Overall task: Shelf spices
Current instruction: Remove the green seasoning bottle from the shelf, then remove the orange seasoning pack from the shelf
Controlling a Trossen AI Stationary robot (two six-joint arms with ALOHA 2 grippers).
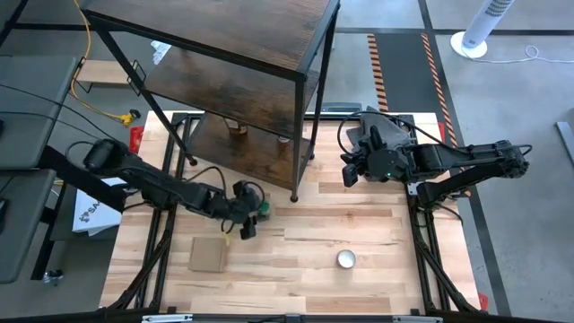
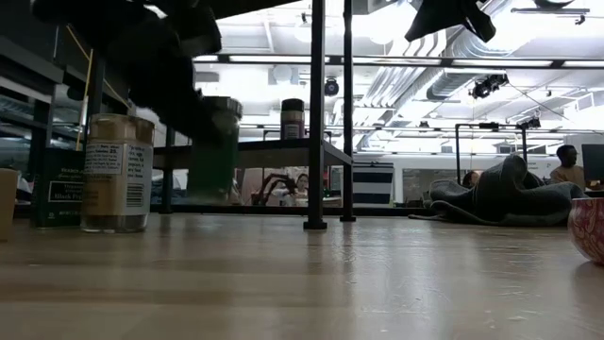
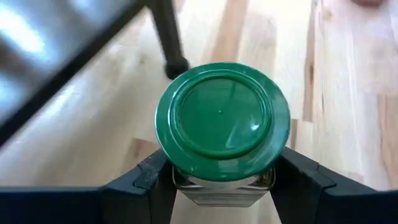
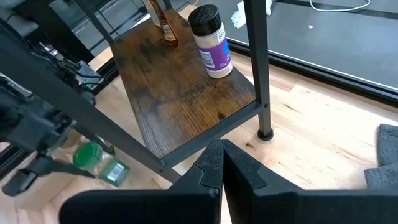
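Observation:
The green-lidded jar point(image 3: 222, 118) is between the fingers of my left gripper point(image 3: 224, 183), near the shelf's front right leg. A tan-lidded jar point(image 2: 116, 173) and a small dark tin point(image 2: 55, 187) stand on the table behind my left arm. The dark-capped jar with a purple-white label point(image 4: 211, 40) and a brown-orange pouch point(image 4: 163, 25) stand on the shelf's lowest board point(image 4: 186, 93). My right gripper point(image 4: 222, 165) hangs shut over the table, right of the shelf point(image 1: 224, 54), touching nothing. My left gripper pinches the green-lidded jar's glass body point(image 3: 217, 190) just under the lid, one finger point(image 3: 155, 180) on each side. The fingers slant down from the table's left and lie across the jar. The jar is tilted, its lid toward the wrist; whether its bottom is clear of the table I cannot tell.
A round silvery disc point(image 1: 346, 259) and a flat cardboard square point(image 1: 207, 254) lie on the near part of the table. A red-patterned bowl point(image 2: 590, 227) shows at the edge of the low view. The shelf's thin black legs point(image 4: 264, 93) stand close to both grippers.

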